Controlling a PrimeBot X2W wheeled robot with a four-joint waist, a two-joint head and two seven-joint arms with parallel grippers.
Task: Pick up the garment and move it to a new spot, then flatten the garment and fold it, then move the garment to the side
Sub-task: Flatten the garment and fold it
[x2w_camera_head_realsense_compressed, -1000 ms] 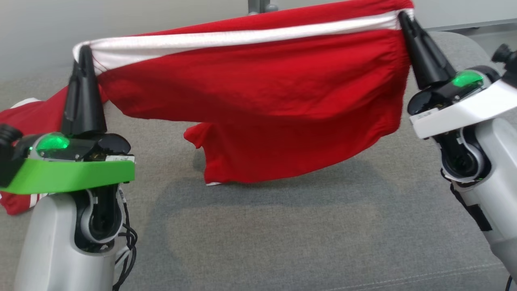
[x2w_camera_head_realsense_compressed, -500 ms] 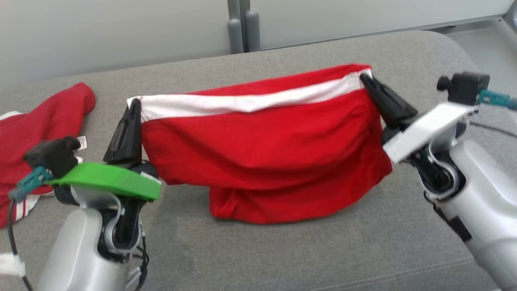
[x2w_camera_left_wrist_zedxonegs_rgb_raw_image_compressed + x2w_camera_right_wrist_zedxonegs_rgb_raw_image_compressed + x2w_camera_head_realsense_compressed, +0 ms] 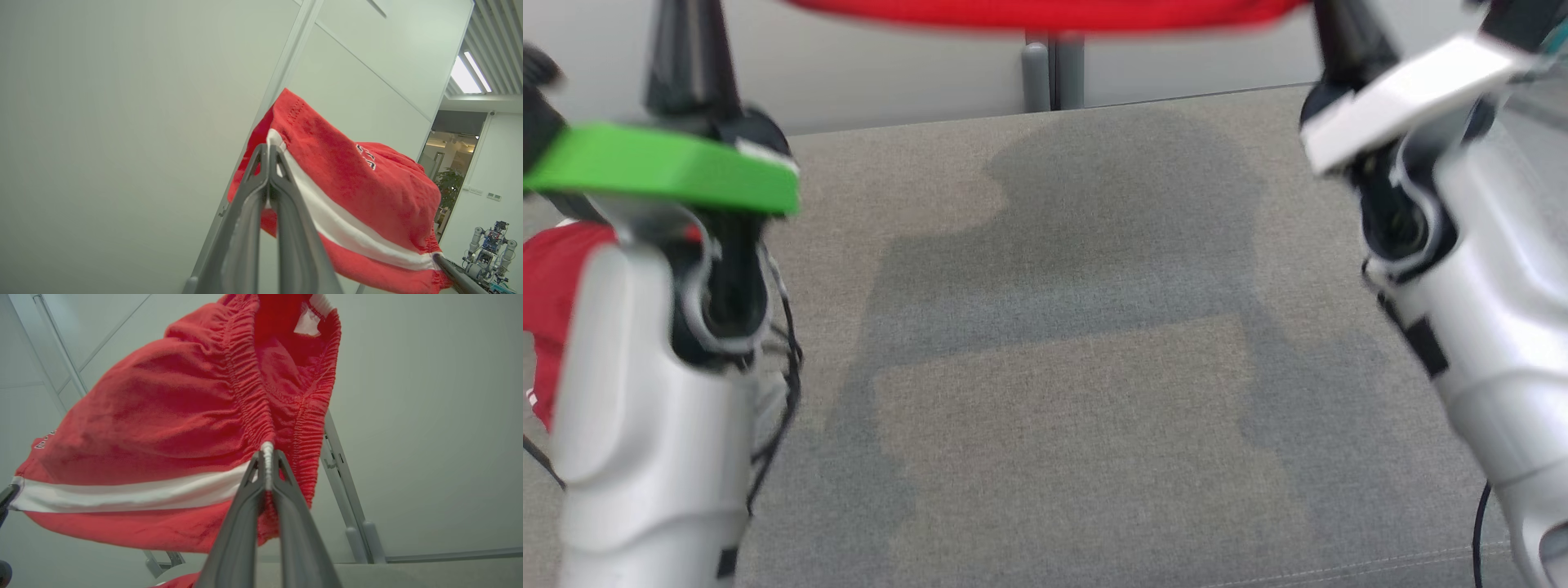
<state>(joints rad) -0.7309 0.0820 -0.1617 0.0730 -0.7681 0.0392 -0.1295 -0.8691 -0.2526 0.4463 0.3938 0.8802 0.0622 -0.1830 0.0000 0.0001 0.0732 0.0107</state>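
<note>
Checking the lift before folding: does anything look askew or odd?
The red shorts hang sideways: right tool shut on the waistband end of the white stripe, left tool on its other end. No damage visible.

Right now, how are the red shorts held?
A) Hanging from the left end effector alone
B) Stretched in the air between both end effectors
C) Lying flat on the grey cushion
B: the left end effector and the right end effector each pinch one end of the white stripe of the red shorts, above the grey cushion.
</note>
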